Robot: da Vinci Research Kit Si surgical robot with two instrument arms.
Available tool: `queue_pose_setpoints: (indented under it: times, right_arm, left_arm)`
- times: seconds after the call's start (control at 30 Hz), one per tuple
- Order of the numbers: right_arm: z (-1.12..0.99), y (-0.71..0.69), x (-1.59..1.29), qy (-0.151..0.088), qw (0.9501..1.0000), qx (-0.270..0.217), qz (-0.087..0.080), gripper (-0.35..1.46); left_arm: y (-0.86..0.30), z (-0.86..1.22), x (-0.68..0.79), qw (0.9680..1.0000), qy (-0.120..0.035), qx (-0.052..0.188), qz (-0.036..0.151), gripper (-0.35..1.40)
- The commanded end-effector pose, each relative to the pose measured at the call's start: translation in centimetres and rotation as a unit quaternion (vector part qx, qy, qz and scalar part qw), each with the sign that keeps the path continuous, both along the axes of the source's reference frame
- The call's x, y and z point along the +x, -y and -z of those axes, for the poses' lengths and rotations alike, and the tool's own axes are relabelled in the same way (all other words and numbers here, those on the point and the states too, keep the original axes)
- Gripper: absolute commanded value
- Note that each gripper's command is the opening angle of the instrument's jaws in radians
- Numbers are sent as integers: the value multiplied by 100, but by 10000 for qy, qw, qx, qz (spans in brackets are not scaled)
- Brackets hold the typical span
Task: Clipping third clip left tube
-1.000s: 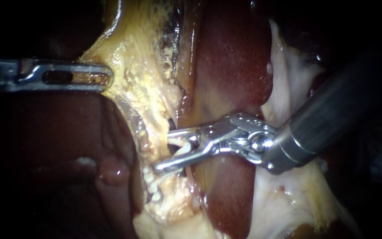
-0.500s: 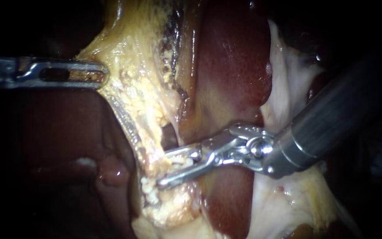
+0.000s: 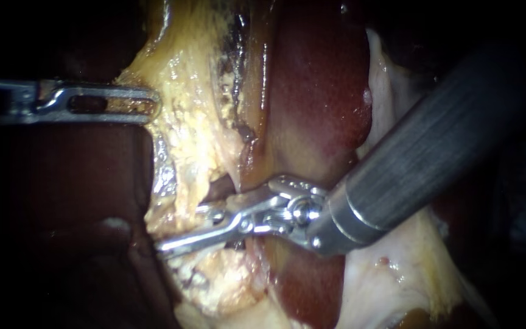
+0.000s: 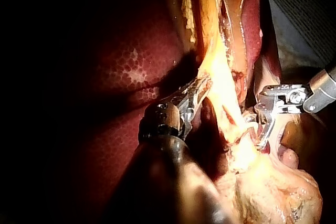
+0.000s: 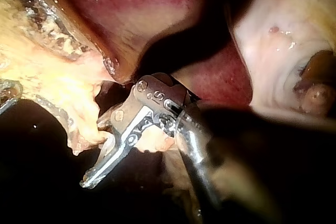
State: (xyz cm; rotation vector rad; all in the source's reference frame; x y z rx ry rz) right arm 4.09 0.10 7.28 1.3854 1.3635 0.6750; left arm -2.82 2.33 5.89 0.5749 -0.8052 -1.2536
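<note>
The right instrument [image 3: 184, 231] straddles the tube [image 3: 185, 196], its jaws spread and not yet squeezed. The left instrument [image 3: 147, 103] pinches the fatty tissue [image 3: 184, 79], drawing it taut beside the liver [image 3: 318, 91]. The jaws should sit square across the tube, tips past its far edge, before closing. Count: 2 instruments and 1 tube. Set clips are possibly hidden by glare.

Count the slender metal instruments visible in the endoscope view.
2. The silver left instrument enters from the left, gripping yellowish fatty tissue. The grey-shafted right instrument enters from the upper right, reaching the tissue's lower part. No others show.
</note>
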Motion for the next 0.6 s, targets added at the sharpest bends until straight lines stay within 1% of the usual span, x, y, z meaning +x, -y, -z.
queue_pose_setpoints:
  times: [0.03,0.17,0.3,0.43,0.6]
  right_arm:
    - [1,-5,-2,79,9999,38,-89,55]
    - [4,-20,-9,224,9994,139,-224,55]
    - [9,-28,-13,311,9988,205,-324,55]
    - [11,-27,-14,312,9988,210,-324,55]
    - [9,-17,-17,276,9991,177,-274,53]
  left_arm:
    - [0,0,0,10000,-2,-1,-2,-35]
    - [0,0,0,10000,-1,-1,-3,-35]
    - [-1,0,0,10000,-1,-1,-4,-35]
    - [-1,-1,1,10000,0,-1,-5,-35]
    - [-1,-1,1,10000,1,-2,-7,-35]
